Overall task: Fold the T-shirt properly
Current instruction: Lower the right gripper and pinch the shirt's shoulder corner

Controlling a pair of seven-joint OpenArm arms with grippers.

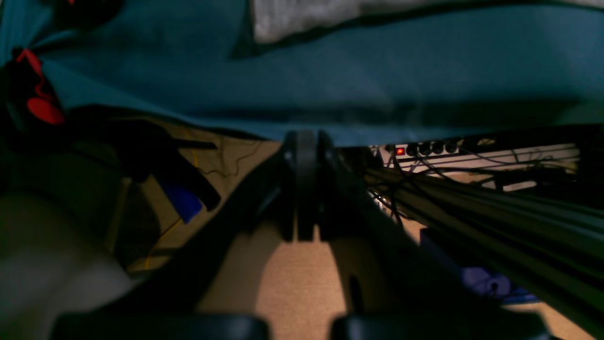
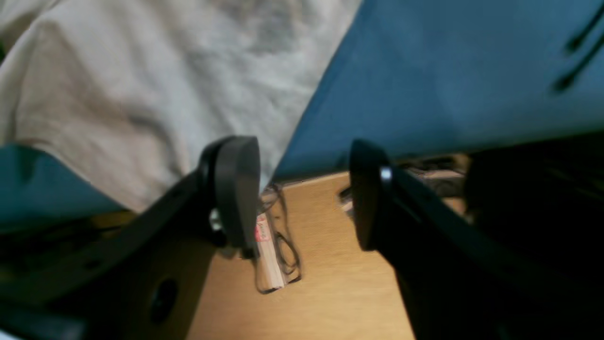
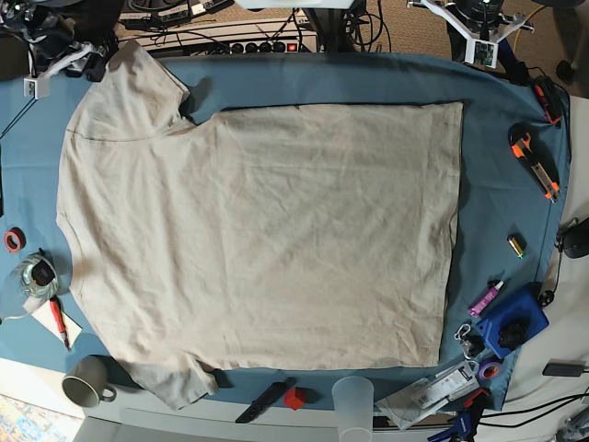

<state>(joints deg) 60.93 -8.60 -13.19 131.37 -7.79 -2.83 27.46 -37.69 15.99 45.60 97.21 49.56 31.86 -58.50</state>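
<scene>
Left tool (image 1: 306,189): clenched on nothing, hanging off the worktop edge.
Right tool (image 2: 302,193): released, at the T-shirt (image 3: 258,239) edge.
T-shirt: flat on blue tablecloth (image 3: 502,175).

The right hand (image 2: 302,193) shows two dark, rounded fingers (image 2: 236,189) standing wide apart with nothing between them. Behind them, a pale beige cotton T-shirt (image 2: 141,94) lies wrinkled across the upper left, overhanging the edge of a blue tablecloth (image 2: 448,80). Below lies a tan wooden floor (image 2: 321,288), with a white strip and looped black cables (image 2: 276,255) on it.
</scene>
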